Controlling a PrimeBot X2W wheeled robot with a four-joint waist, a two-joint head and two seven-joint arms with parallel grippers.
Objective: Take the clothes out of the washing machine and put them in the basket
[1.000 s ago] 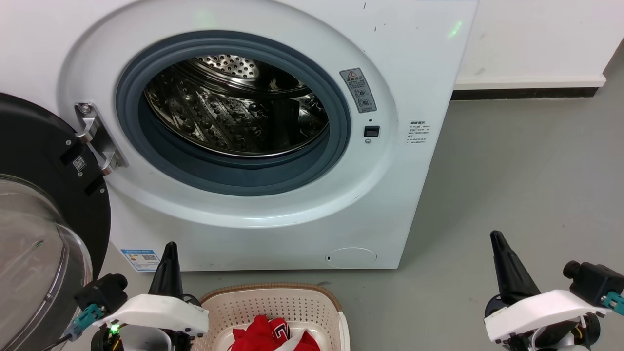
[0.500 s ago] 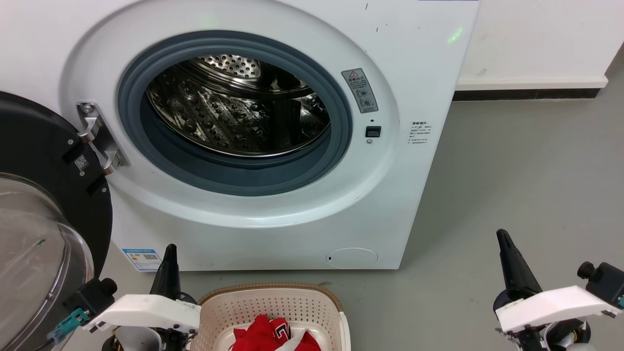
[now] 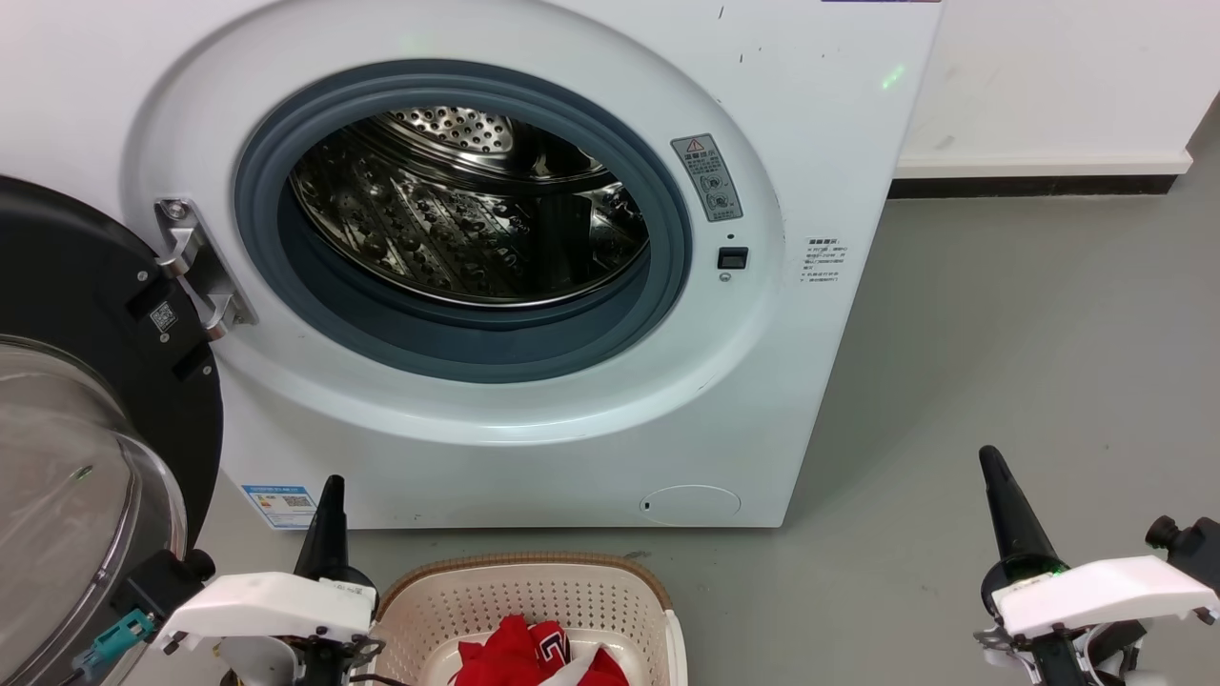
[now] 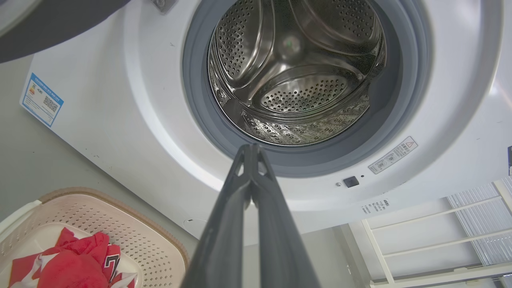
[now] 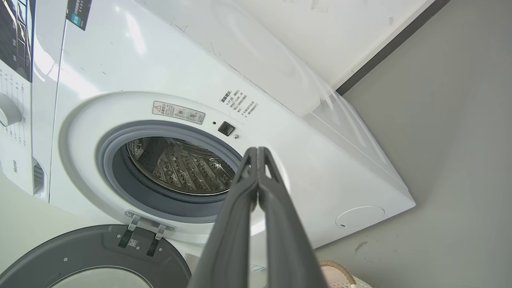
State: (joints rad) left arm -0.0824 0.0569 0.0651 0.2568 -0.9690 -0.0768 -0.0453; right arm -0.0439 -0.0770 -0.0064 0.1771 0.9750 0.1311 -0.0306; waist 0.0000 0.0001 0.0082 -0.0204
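Clothes (image 3: 534,657) of bright red fabric with white and black trim lie bunched in the basket (image 3: 534,595), a cream perforated one with a brown rim. It stands on the grey floor (image 3: 1001,333) just in front of the washing machine (image 3: 810,143), below the porthole. In the left wrist view the same red heap (image 4: 76,264) sits in the basket (image 4: 152,248) at the lower left corner.

The machine's door (image 3: 86,314) is swung wide open to the robot's left on its metal hinge (image 3: 195,276), and its bulging clear glass (image 3: 67,495) faces outward. Inside the grey rubber ring (image 3: 457,353), the drum (image 3: 457,219) shows its perforated steel walls and ribs in plain sight. A blue label (image 3: 281,505) is stuck low on the front at the left, and a round cover (image 3: 689,502) sits low at the right.

The left end effector (image 3: 331,491) is held just beside the basket's left rim, pointing at the machine. Its two dark fingers are pressed together with nothing between them, which the left wrist view (image 4: 251,150) confirms. The right end effector (image 3: 991,462) is well apart from the basket, over bare floor to the right of the machine. Its fingers are likewise closed tip to tip on nothing (image 5: 256,152).
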